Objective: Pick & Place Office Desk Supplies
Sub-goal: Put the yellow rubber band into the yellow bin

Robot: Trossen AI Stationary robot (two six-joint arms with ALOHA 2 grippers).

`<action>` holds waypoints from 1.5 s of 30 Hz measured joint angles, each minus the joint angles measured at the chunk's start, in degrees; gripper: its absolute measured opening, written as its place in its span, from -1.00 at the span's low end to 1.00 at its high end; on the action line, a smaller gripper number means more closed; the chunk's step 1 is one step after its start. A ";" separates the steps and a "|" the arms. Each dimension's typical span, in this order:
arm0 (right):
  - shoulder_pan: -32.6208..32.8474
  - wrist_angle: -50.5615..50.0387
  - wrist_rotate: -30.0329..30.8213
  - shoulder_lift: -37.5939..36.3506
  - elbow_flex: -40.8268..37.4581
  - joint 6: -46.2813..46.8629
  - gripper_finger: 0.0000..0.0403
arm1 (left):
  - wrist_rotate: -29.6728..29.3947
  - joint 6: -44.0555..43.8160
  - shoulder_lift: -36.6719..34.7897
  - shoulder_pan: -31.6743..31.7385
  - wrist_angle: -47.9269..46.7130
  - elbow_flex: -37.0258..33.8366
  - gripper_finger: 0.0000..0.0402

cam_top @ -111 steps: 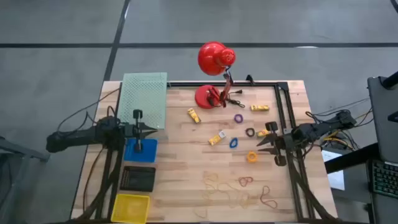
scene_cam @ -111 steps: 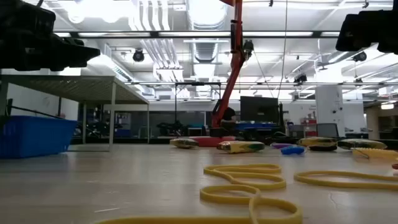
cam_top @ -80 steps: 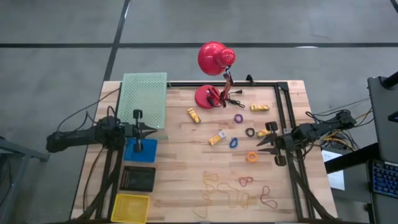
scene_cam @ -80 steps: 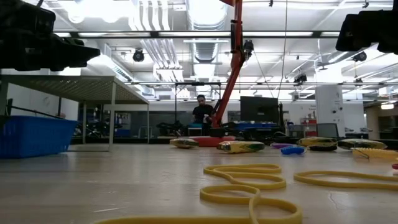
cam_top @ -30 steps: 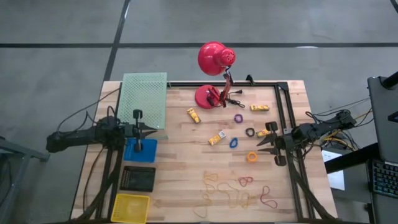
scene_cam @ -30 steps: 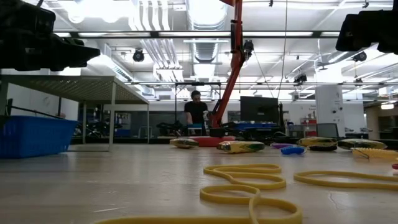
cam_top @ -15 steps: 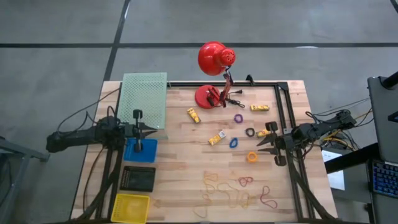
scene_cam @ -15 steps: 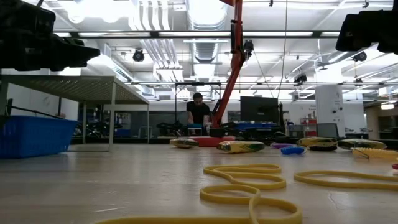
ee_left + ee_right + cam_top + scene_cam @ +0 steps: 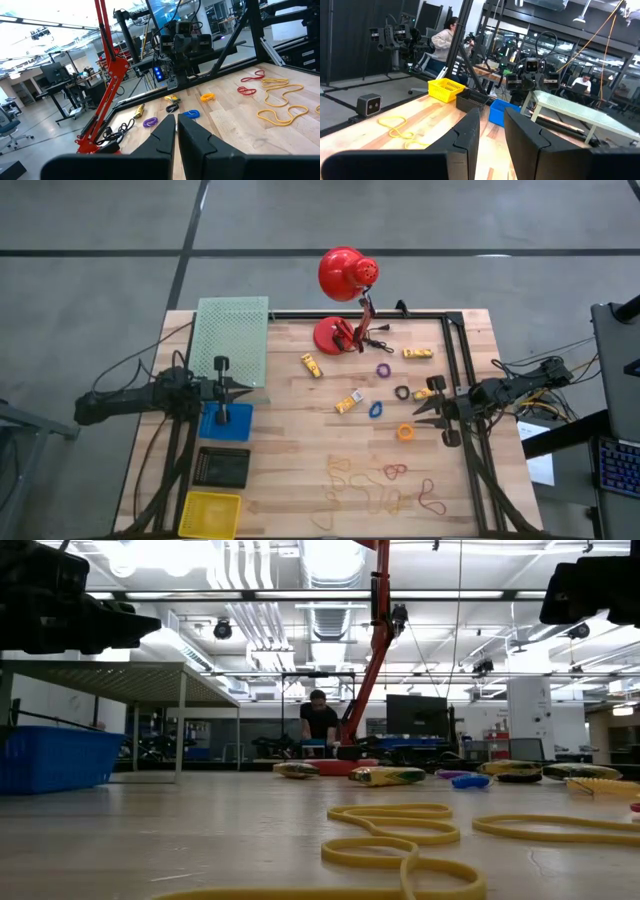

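From the left: my left gripper (image 9: 243, 390) hangs with its fingers pressed together, empty, above the blue bin (image 9: 226, 421), between the green mesh tray (image 9: 233, 340) and the black tray (image 9: 222, 467) and yellow basket (image 9: 209, 511).

The supplies lie in front of the red lamp (image 9: 343, 300). I count three yellow pieces (image 9: 312, 365), plus a fourth beside my right gripper (image 9: 427, 412), which hovers slightly parted and holds nothing. There are four rings: purple (image 9: 383, 370), blue (image 9: 376, 409), black (image 9: 402, 392) and orange (image 9: 405, 432). The rubber bands (image 9: 385, 488) tangle too much to count (two red ones seem plausible).

For a clean first pick, I'd spread wider, descend straight over the nearby orange ring, and pinch across its rim.
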 joint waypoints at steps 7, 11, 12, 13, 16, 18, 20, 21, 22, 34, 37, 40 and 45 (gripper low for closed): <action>0.00 0.01 -0.01 -0.01 0.00 6.69 -0.57 | 0.00 0.00 0.01 -0.01 0.00 0.00 -0.88; -0.01 0.01 -0.04 0.00 -0.01 15.02 -0.57 | 0.00 0.00 0.00 0.01 0.00 0.01 -0.88; -0.01 0.09 -0.04 0.00 -0.01 18.22 -0.57 | 0.00 0.00 0.00 -0.01 0.00 0.01 -0.88; 0.01 0.39 -0.06 0.00 -0.01 21.63 -0.57 | 0.00 0.00 0.01 0.01 0.00 0.00 -0.88; -0.01 1.15 -0.08 -0.02 0.01 31.75 -0.57 | 0.00 0.00 0.01 -0.01 0.00 0.01 -0.88; -0.01 1.00 -0.08 -0.01 0.01 35.39 -0.57 | 0.00 0.00 0.02 0.00 0.00 -0.01 -0.88; 0.01 0.95 -0.34 0.01 -0.01 35.75 -0.57 | 0.00 0.00 0.01 -0.01 0.00 -0.01 -0.88; 0.00 0.99 -1.70 0.00 0.01 35.75 -0.57 | 0.00 0.00 0.02 0.01 0.00 0.01 -0.88; 0.01 1.23 -4.24 0.00 0.01 35.35 -0.57 | 0.00 -0.01 0.01 0.01 0.00 -0.01 -0.88; 0.01 8.23 -15.80 0.11 0.01 24.40 -0.57 | 0.00 0.00 0.02 -0.01 0.00 0.00 -0.88; 0.01 8.75 -13.68 0.04 0.01 24.15 -0.57 | 0.00 0.00 0.00 0.00 0.00 -0.01 -0.88; 0.01 7.98 -9.84 0.30 0.01 22.86 -0.57 | 0.00 0.00 0.02 0.00 0.00 0.00 -0.88; 0.01 5.84 -5.16 2.47 0.01 21.65 -0.57 | 0.00 0.00 0.02 -0.01 0.00 -0.01 -0.88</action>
